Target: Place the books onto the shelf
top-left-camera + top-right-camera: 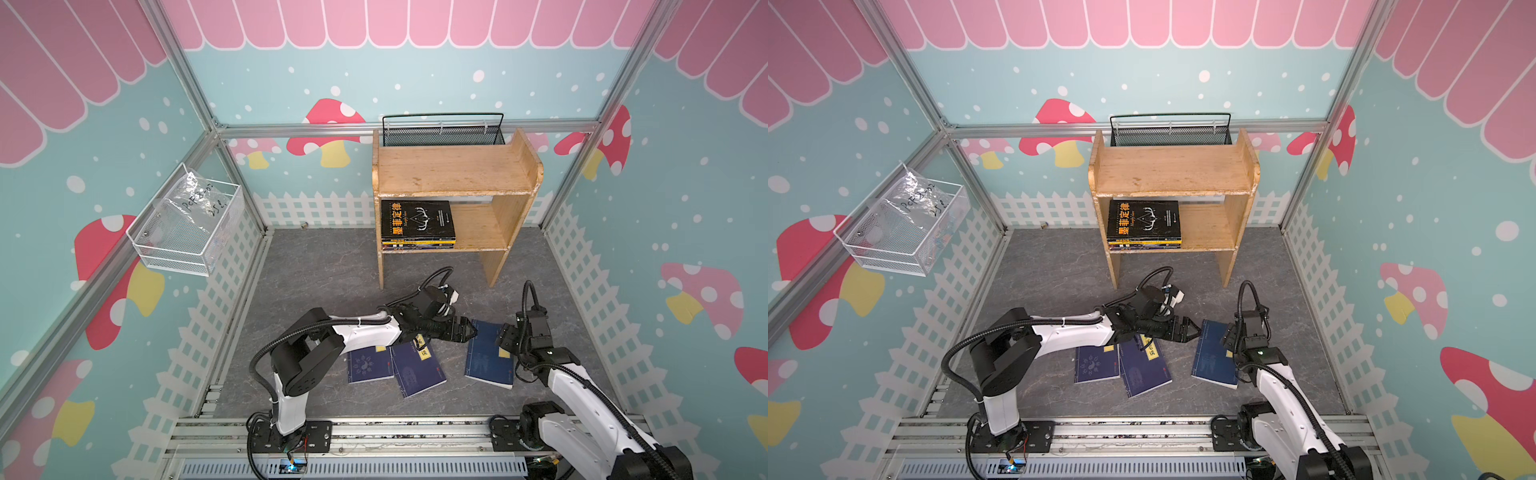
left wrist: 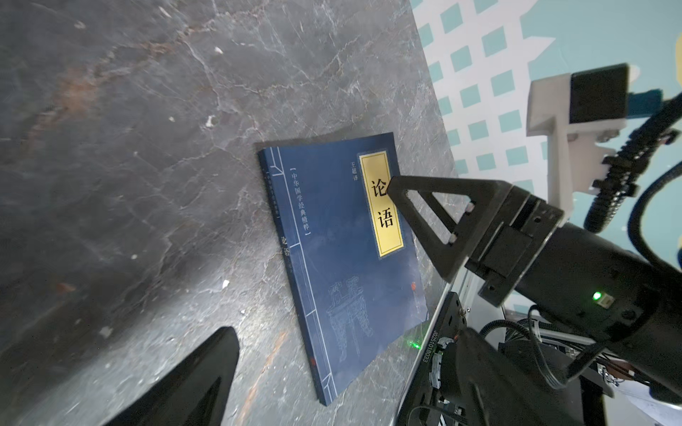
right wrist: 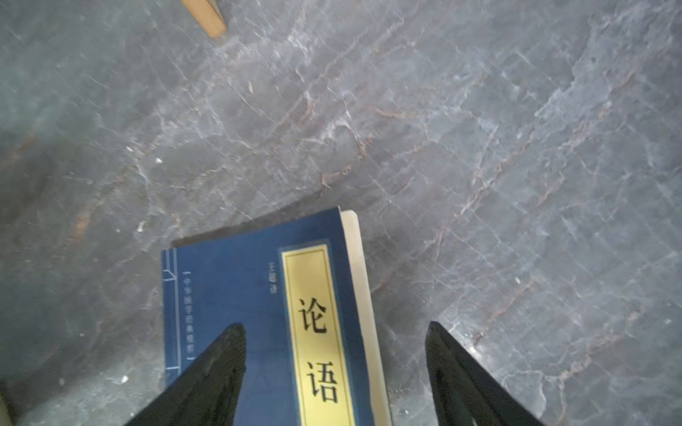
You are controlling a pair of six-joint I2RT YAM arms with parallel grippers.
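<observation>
Lifting navy book (image 1: 487,358) cleanly: open right hand (image 3: 336,326) should bite its 3 o'clock edge, open left hand (image 1: 471,329) steadying the 10 o'clock corner.

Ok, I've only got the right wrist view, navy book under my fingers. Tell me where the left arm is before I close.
Observer: In both top views the left fingers are open by that same navy book's far spine-side corner.
Operator: List the other loose books.
Observer: Two more navy books lie side by side, partly under the left arm.
Operator: Now describe the target.
Observer: The shelf holds a stack topped by a black book on its lower tier.
</observation>
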